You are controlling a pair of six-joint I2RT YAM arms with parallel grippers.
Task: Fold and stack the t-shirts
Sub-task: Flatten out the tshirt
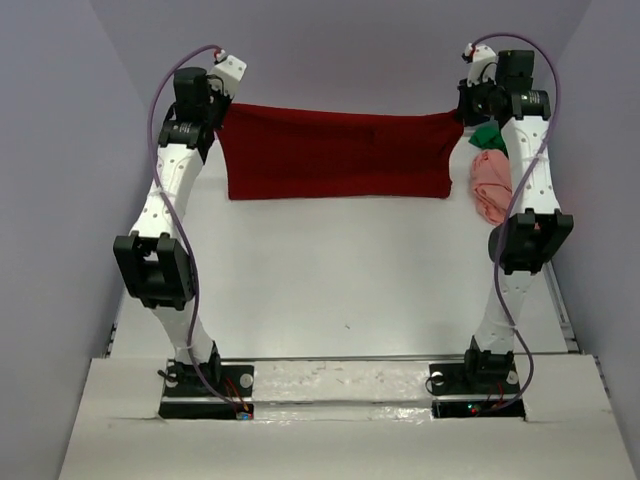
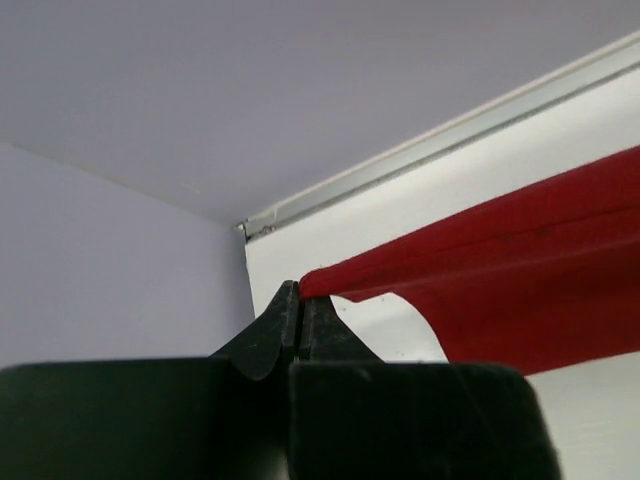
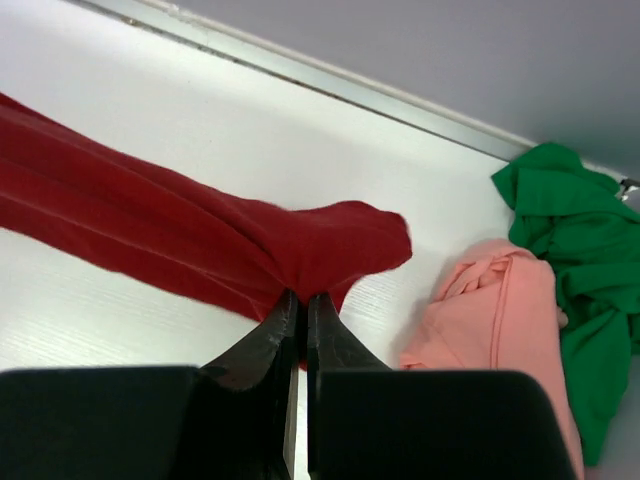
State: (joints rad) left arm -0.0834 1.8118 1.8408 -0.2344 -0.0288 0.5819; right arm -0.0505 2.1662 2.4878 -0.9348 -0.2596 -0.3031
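Observation:
The dark red t-shirt [image 1: 335, 155] hangs stretched between both grippers over the far part of the table. My left gripper [image 1: 226, 108] is shut on its left corner; the left wrist view shows the cloth [image 2: 500, 270] pinched at the tips of that gripper [image 2: 298, 290]. My right gripper [image 1: 462, 112] is shut on its right corner; the right wrist view shows that gripper [image 3: 300, 298] biting bunched red cloth [image 3: 180, 235]. The salmon pink t-shirt [image 1: 490, 185] and the bright green t-shirt [image 1: 487, 137] lie crumpled at the far right, also in the right wrist view [image 3: 500, 310], [image 3: 575, 250].
The white table [image 1: 340, 270] has a metal rail along its far edge [image 2: 440, 140] and grey walls on three sides. Both arm bases [image 1: 205, 385] stand at the near edge. The right arm's links [image 1: 525, 230] rise beside the pink shirt.

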